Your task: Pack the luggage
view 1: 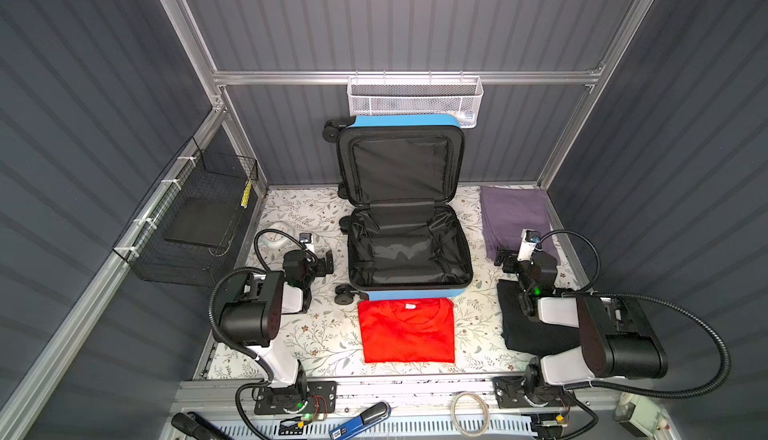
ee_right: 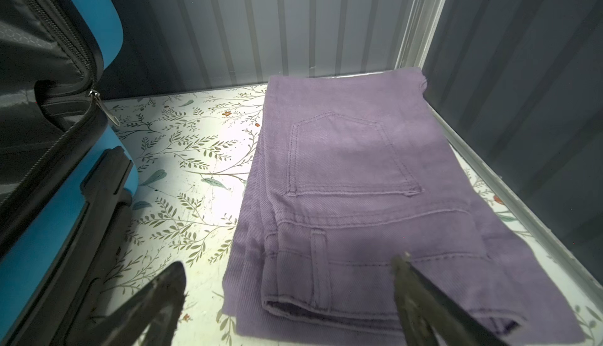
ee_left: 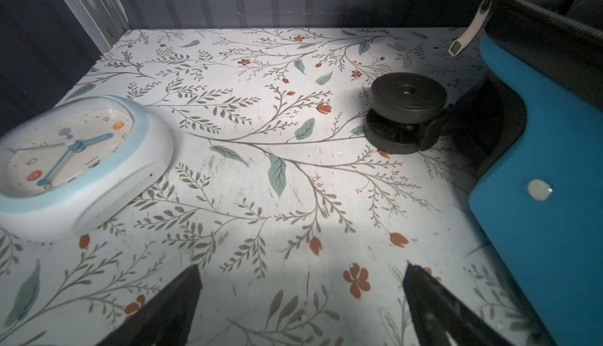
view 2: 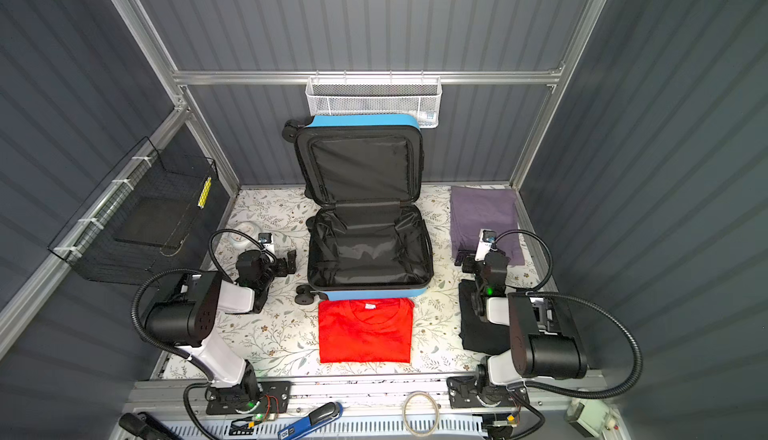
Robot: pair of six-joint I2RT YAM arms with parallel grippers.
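Ribbed grey walls box in the floral white worktop, left tool and right tool gaping empty beside the open blue hard-shell suitcase.

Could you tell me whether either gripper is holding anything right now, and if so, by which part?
Nothing is held: the left gripper and the right gripper both stand open and empty.

Floral table bears luggage; clock; red shirt; purple jeans.

clock face numerals 2 and 10 legible, other numerals faint, small brand word too blurred to read
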